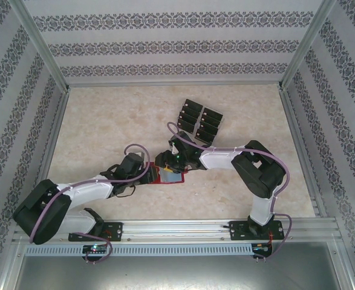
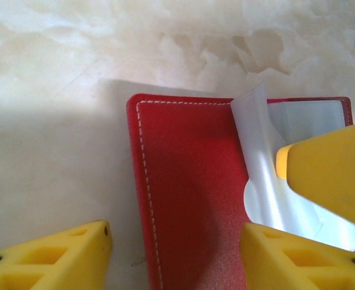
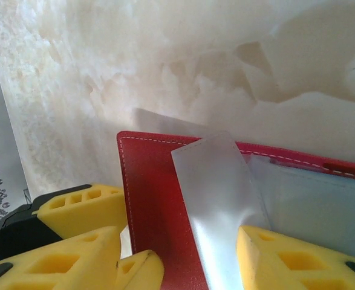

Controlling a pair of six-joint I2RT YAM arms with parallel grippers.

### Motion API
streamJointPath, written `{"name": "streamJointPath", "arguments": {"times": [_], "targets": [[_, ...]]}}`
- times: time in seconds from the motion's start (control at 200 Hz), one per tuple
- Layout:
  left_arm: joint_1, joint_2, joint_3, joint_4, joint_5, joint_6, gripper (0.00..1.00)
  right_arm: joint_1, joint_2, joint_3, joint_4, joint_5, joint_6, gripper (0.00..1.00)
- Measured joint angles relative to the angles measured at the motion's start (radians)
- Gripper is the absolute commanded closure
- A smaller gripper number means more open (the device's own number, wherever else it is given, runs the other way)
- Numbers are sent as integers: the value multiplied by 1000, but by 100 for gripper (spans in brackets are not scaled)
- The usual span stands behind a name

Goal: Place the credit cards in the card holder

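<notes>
Both arms have smooth white shells between bulky black joint housings: each arm [image 1: 222, 158] has a white link behind its wrist and another rising from its base. A thin purple cable [image 1: 138, 148] arcs back from behind the left gripper [image 1: 156, 172]. A matching one runs back from the right gripper [image 1: 176, 158] along the outside of that arm. Each arm ends on a black base plate [image 1: 262, 228] at the far end from its gripper. The fingers [image 2: 50, 257] are bright yellow, blocky wedges with moulded angular recesses in their sides. They sit on black mounts just behind them.
</notes>
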Motion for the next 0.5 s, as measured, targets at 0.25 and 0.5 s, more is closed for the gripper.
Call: {"name": "streamJointPath", "arguments": {"times": [0.25, 0.5], "targets": [[0, -42, -65, 83, 19, -1, 32, 0, 1, 0, 23, -4, 29, 47], [0, -42, -114, 183, 21, -17, 32, 0, 7, 0, 53, -11, 56, 47]]}}
